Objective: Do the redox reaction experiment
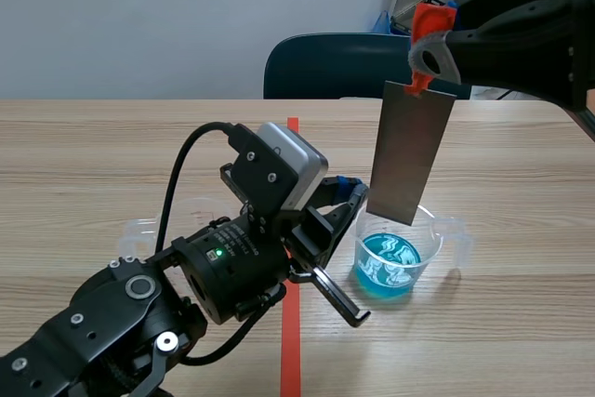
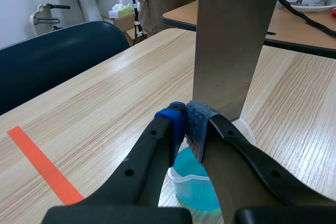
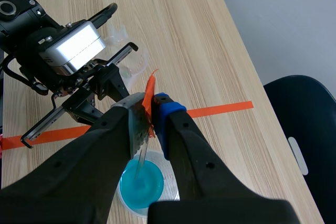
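A clear beaker [image 1: 444,241] holding blue liquid [image 1: 389,262] stands right of the orange tape line. My left gripper [image 1: 356,194] is low at its left rim, and in the left wrist view its pads [image 2: 202,121] are shut together beside the beaker's rim [image 2: 244,129]. From the upper right, my right gripper [image 1: 429,48] is shut on the orange-taped top of a grey metal plate [image 1: 409,151]. The plate hangs upright over the beaker. Its lower edge is at about rim height, above the liquid. The right wrist view sees the plate [image 3: 142,156] edge-on over the beaker [image 3: 142,187].
A second, empty clear beaker [image 1: 139,230] stands behind my left arm. A dark blue chair [image 1: 344,67] is at the table's far edge. The orange tape line [image 1: 291,341] runs toward me. Bare wood lies right of the beaker.
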Tool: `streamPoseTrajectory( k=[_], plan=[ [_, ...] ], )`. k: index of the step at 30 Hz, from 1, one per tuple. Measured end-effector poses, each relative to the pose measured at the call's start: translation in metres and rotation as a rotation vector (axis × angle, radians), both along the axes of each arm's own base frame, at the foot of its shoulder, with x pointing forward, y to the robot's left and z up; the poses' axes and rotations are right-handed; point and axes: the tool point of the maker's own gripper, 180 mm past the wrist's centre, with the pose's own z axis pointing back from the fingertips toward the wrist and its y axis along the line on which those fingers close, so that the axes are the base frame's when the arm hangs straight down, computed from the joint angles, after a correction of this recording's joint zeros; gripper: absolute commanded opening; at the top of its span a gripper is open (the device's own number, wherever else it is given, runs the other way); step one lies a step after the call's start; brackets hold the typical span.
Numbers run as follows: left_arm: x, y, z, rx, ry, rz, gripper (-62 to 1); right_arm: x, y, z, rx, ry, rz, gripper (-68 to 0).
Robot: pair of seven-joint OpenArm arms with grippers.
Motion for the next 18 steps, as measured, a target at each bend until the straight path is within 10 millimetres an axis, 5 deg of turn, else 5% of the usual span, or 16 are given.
streamPoseTrajectory(
  k=[18],
  plan=[
    [-0.013, 0.021, -0.006, 0.003, -0.033, -0.018, -58.1, 0.0, 0.0, 0.0, 0.0, 0.0, 0.0, -66.9]
  ],
)
